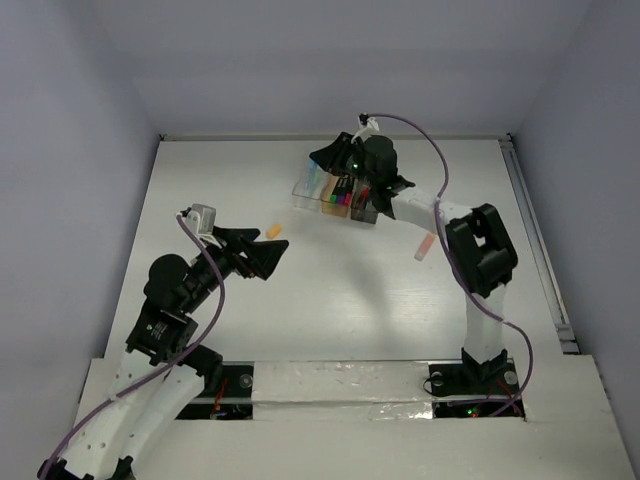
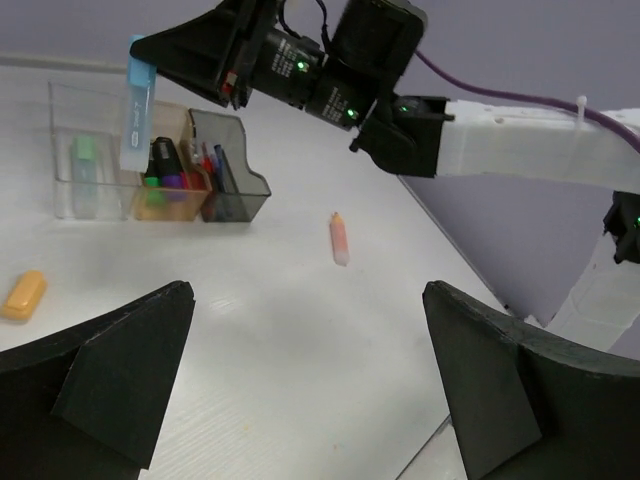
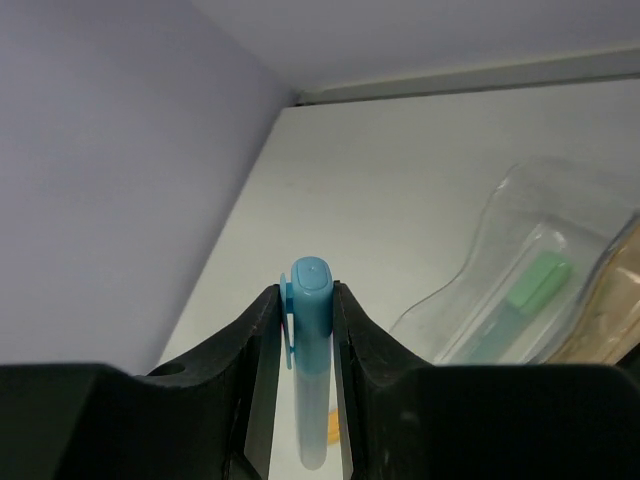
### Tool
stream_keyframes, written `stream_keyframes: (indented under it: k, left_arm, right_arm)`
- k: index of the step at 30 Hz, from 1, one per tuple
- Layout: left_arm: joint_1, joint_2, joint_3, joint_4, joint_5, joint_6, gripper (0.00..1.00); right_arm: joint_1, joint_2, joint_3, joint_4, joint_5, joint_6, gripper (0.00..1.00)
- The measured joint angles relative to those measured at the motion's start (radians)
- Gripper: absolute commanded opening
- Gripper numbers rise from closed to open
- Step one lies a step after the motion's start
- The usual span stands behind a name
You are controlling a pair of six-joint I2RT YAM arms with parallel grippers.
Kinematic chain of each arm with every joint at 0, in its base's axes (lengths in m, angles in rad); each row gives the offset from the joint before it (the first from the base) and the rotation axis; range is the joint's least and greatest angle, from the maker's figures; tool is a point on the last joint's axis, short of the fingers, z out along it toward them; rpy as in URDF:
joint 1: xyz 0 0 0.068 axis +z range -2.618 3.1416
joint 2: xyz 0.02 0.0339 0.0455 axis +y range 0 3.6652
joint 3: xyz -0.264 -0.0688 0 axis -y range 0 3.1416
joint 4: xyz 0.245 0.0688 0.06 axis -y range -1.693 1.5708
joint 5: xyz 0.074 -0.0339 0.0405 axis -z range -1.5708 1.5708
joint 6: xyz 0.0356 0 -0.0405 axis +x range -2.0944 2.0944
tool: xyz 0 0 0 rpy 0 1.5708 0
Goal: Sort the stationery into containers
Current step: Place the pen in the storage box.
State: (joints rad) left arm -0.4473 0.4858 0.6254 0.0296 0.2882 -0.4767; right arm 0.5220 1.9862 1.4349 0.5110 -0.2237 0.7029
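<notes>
The left end effector [image 1: 272, 260] is seen wide apart and nothing is held between its fingers [image 2: 120, 370]; it hangs over the left part of the table [image 1: 350, 310], well apart from the containers. A short orange piece [image 1: 272, 231] is lying flat on the table just beyond this end effector, and it is not touched by it. The right end effector [image 1: 322, 160] is closed narrowly on a light-blue pen [image 3: 310, 340], which is gripped near its capped top and hangs down almost upright. In the left wrist view this pen [image 2: 135, 115] is held above the left end of the row of containers, in front of the border between the clear box [image 2: 68, 170] and the tan-orange box [image 2: 150, 210]; over which of the two it hangs cannot be told. The dark grey box [image 2: 245, 195] stands at the right end of the row, touching the tan-orange one. A green piece [image 2: 85, 150] is seen inside the clear box, stubby markers with green and purple ends [image 2: 165, 180] are standing in the tan-orange box, and thin red and blue pens [image 2: 212, 160] are leaning in the dark grey box. A pale pink-orange marker [image 2: 340, 238] is lying on the table to the right of the boxes, apart from them and below the right arm [image 1: 480, 250].
</notes>
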Motion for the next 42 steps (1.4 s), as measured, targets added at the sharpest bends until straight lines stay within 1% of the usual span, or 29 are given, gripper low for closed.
stream_keyframes:
  k: [5,10,12,13,14,17,20,23,25,28,29,30,31,32,33,34,35,37,38,40,42]
  left_arm:
    - [0.0,-0.005,0.004,-0.054,-0.009,0.049,0.99]
    - [0.0,-0.014,0.004,-0.071,-0.009,0.07,0.99]
    - [0.0,-0.018,0.004,-0.074,-0.008,0.074,0.99]
    - [0.001,-0.019,0.004,-0.073,-0.008,0.076,0.99]
    - [0.004,-0.019,0.004,-0.073,-0.007,0.076,0.99]
    - [0.009,-0.019,0.004,-0.073,-0.003,0.076,0.99]
    - [0.013,-0.019,0.004,-0.073,-0.001,0.076,0.99]
    - [0.017,-0.019,0.004,-0.073,0.0,0.076,0.99]
    - [0.017,-0.018,0.004,-0.074,0.0,0.076,0.99]
    - [0.017,-0.019,0.004,-0.075,0.0,0.076,0.99]
    - [0.017,-0.019,0.004,-0.076,0.0,0.076,0.99]
    - [0.017,-0.02,0.004,-0.077,0.0,0.076,0.99]
    - [0.017,-0.024,0.004,-0.08,0.001,0.076,0.99]
    - [0.017,-0.027,0.004,-0.082,0.001,0.076,0.99]
    - [0.016,-0.034,0.004,-0.083,0.001,0.076,0.99]
    - [0.015,-0.04,0.004,-0.083,0.001,0.076,0.99]
    - [0.013,-0.046,0.004,-0.082,0.0,0.076,0.99]
    - [0.003,-0.057,0.004,-0.082,0.0,0.076,0.99]
    - [-0.002,-0.06,0.004,-0.082,-0.001,0.076,0.99]
    - [-0.01,-0.064,0.004,-0.083,-0.001,0.076,0.99]
    - [-0.016,-0.067,0.004,-0.083,-0.002,0.076,0.99]
  right_arm:
    - [-0.024,0.172,0.192,-0.081,0.045,-0.034,0.0]
    - [-0.032,0.262,0.277,-0.148,0.082,-0.053,0.0]
    - [-0.032,0.282,0.302,-0.174,0.086,-0.056,0.16]
    - [-0.032,0.294,0.324,-0.194,0.085,-0.057,0.28]
    - [-0.032,0.305,0.347,-0.206,0.085,-0.059,0.47]
    - [-0.032,0.315,0.377,-0.24,0.085,-0.063,0.65]
    - [-0.032,0.315,0.396,-0.285,0.089,-0.083,0.7]
    - [-0.034,0.302,0.401,-0.339,0.104,-0.108,0.7]
    - [-0.038,0.27,0.379,-0.366,0.118,-0.127,0.64]
    - [-0.043,0.121,0.227,-0.418,0.172,-0.175,0.41]
    - [-0.045,0.057,0.164,-0.444,0.205,-0.192,0.29]
    - [-0.046,-0.024,0.096,-0.482,0.249,-0.214,0.23]
    - [-0.05,-0.095,0.039,-0.507,0.286,-0.222,0.2]
    - [-0.055,-0.181,-0.03,-0.534,0.334,-0.235,0.19]
    - [-0.064,-0.251,-0.082,-0.57,0.372,-0.24,0.22]
    - [-0.079,-0.313,-0.131,-0.604,0.404,-0.241,0.29]
    - [-0.101,-0.372,-0.181,-0.634,0.433,-0.242,0.45]
    - [-0.149,-0.446,-0.257,-0.7,0.481,-0.246,0.58]
    - [-0.177,-0.469,-0.296,-0.734,0.507,-0.245,0.67]
    - [-0.214,-0.475,-0.345,-0.813,0.55,-0.243,0.72]
    - [-0.229,-0.455,-0.37,-0.88,0.57,-0.241,0.73]
